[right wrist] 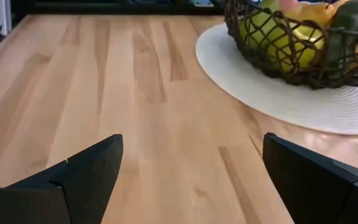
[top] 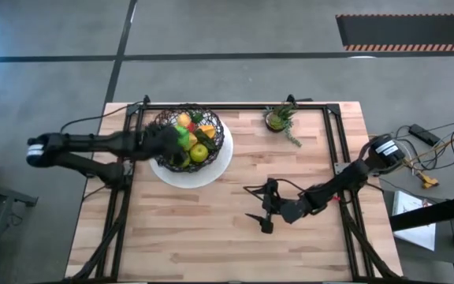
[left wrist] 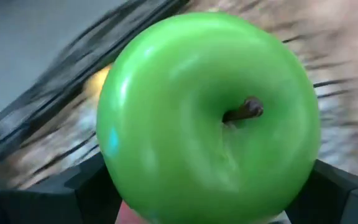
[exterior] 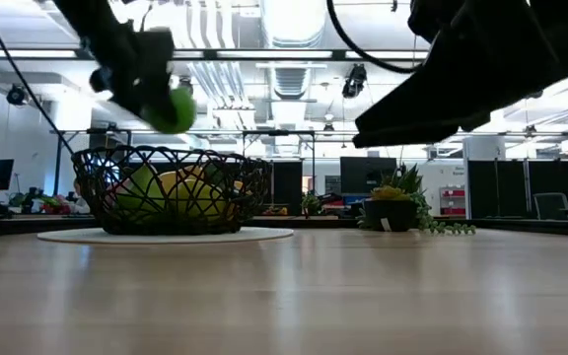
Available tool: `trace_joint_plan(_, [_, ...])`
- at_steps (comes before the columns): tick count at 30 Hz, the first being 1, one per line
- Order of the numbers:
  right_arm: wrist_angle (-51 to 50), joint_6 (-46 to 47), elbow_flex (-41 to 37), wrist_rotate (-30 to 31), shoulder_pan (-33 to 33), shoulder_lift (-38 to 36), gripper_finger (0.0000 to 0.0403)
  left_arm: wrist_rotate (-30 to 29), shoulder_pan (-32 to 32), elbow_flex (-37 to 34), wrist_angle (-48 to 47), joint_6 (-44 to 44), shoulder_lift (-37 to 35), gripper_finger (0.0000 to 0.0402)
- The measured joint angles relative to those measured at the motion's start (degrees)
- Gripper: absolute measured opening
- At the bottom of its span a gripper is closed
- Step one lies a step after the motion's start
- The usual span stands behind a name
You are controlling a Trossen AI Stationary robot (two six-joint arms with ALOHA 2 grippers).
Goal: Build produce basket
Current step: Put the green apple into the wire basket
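Note:
My left gripper (top: 173, 140) is over the black wire basket (top: 215, 138), shut on a green apple (left wrist: 207, 115) that also shows above the basket's rim in the low view (exterior: 174, 108). The basket sits on a white round plate (top: 211, 170) and holds yellow, green and orange toy produce (top: 199, 150). My right gripper (top: 264, 207) is open and empty just above the table right of centre, pointing toward the basket. My left gripper holds the green apple between its two fingers (left wrist: 86, 186), which stand at the apple's two sides. The apple's stem end (left wrist: 244, 111) faces the wrist camera. The apple is lifted clear, above the basket's rim (exterior: 166, 153). The contact points are hidden by the apple.
A small potted green plant (top: 280, 118) stands at the table's far edge, right of the basket. Bare wood lies between my right gripper and the plate (right wrist: 166, 124). Black frame rails (top: 337, 142) run along the table's sides.

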Motion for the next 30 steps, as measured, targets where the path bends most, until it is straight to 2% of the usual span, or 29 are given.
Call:
trace_joint_plan(4, [0.58,0.70,0.00,0.00,-0.02,1.75,0.0368,0.35,11.00,-0.07,-7.82,0.14,0.10,0.0328])
trace_joint_plan(8, [0.52,1.77,0.00,-0.01,-0.02,3.23,0.0368,5.26,18.93,-0.24,-8.14,2.01,1.63,0.0328])
trace_joint_plan(11, [0.54,2.34,0.00,0.02,0.00,3.91,0.0368,7.69,22.53,-0.24,-7.79,3.55,3.92,0.0328])
trace_joint_plan(17, [1.78,2.20,0.00,0.04,0.00,4.56,0.0368,7.19,25.99,-0.28,-4.38,9.20,10.27,0.0328])
trace_joint_plan(23, [1.76,2.18,0.00,0.02,0.00,4.56,0.0368,6.84,26.43,0.27,0.85,12.56,16.89,0.0328])
trace_joint_plan(30, [1.74,2.29,0.00,0.00,0.00,4.56,0.0368,7.60,27.05,1.01,1.67,13.71,18.63,0.0348])
